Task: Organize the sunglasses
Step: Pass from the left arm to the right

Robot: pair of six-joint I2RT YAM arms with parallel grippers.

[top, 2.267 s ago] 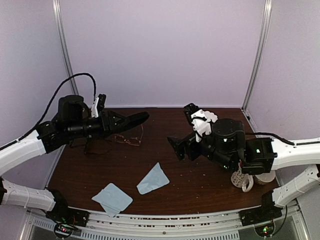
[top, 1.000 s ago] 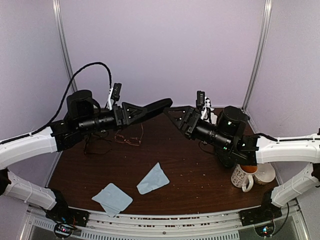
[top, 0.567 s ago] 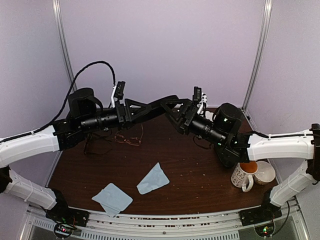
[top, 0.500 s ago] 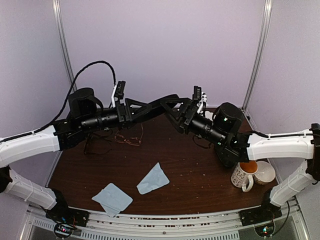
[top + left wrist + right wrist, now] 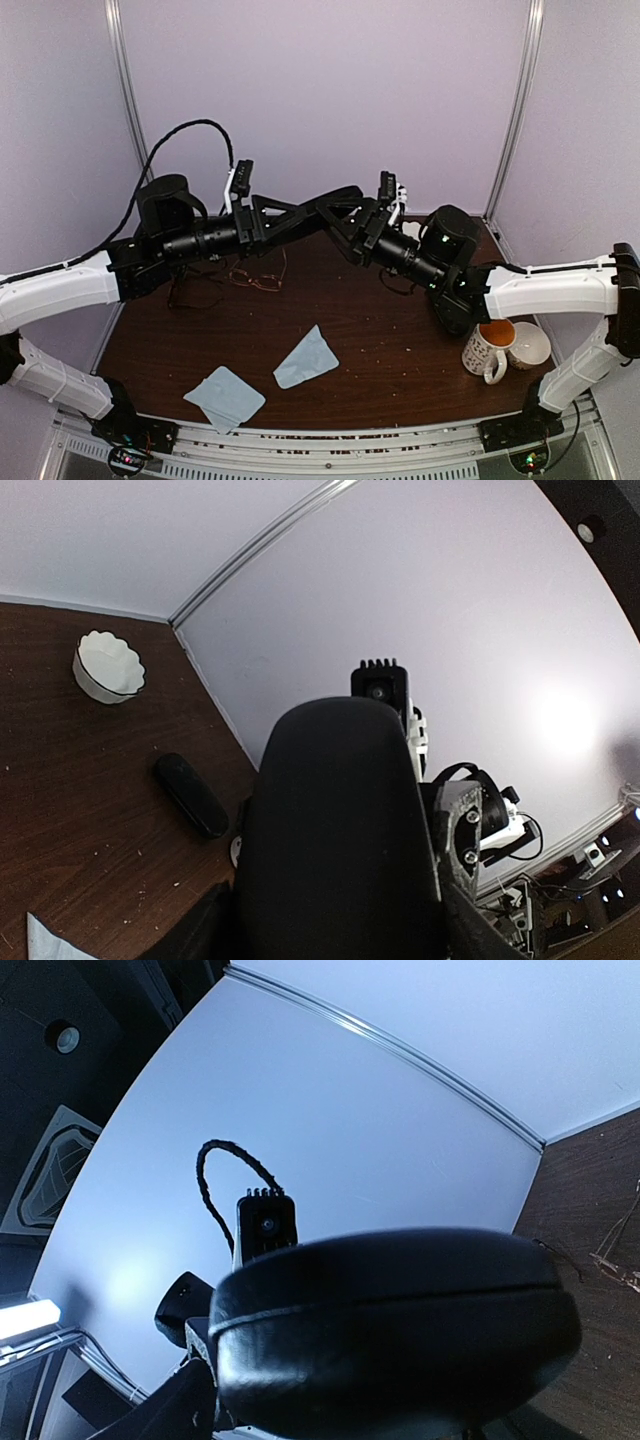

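My left gripper [image 5: 285, 215] is clamped on a black oblong glasses case [image 5: 328, 202], held high over the dark wooden table [image 5: 380, 340]. My right gripper [image 5: 352, 222] sits at the case's other end, but I cannot tell whether its jaws have closed on it.

Both task pairs lie on the table, below and left of the case. They are the thin reddish-copper wire-frame sunglasses [image 5: 256, 281] and, near them to the left, the thin black-frame sunglasses [image 5: 188, 290], partly hidden. I judge them light, springy and easily bent, with lenses that scratch, so I would pinch the bridge or a hinge corner gently.

Compared with two seconds ago, both grippers have risen and met in mid-air. Then my right gripper was already high but well apart from the case. Neither pair has shifted.
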